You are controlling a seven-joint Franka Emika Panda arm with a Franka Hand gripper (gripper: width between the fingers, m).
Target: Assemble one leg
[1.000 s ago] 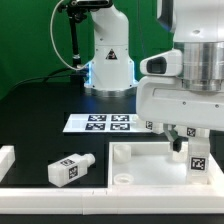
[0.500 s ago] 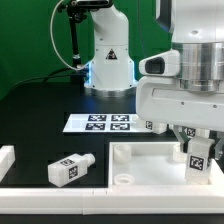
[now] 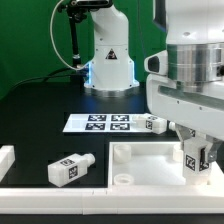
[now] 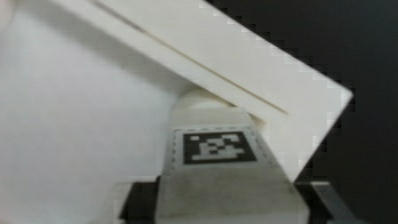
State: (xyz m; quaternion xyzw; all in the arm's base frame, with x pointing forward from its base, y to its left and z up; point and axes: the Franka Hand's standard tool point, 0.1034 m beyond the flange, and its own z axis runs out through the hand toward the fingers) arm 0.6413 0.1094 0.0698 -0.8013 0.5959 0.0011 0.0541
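Observation:
My gripper [image 3: 198,166] is shut on a white leg [image 3: 196,154] with a black-and-white tag and holds it upright over the right end of the large flat white panel [image 3: 145,158], near its corner. In the wrist view the held leg [image 4: 217,147] stands between the two dark fingers [image 4: 143,203], with the panel's corner [image 4: 107,90] beyond it. Whether the leg touches the panel cannot be told. A second leg [image 3: 69,168] lies on the table at the exterior view's left. A third leg [image 3: 154,123] lies behind the gripper.
The marker board [image 3: 98,123] lies behind the panel. The robot's base [image 3: 108,60] stands at the back. A white block [image 3: 6,160] sits at the left edge, and a white rail [image 3: 60,197] runs along the front.
My gripper has turned with the leg in it, and the third leg behind it has come into sight.

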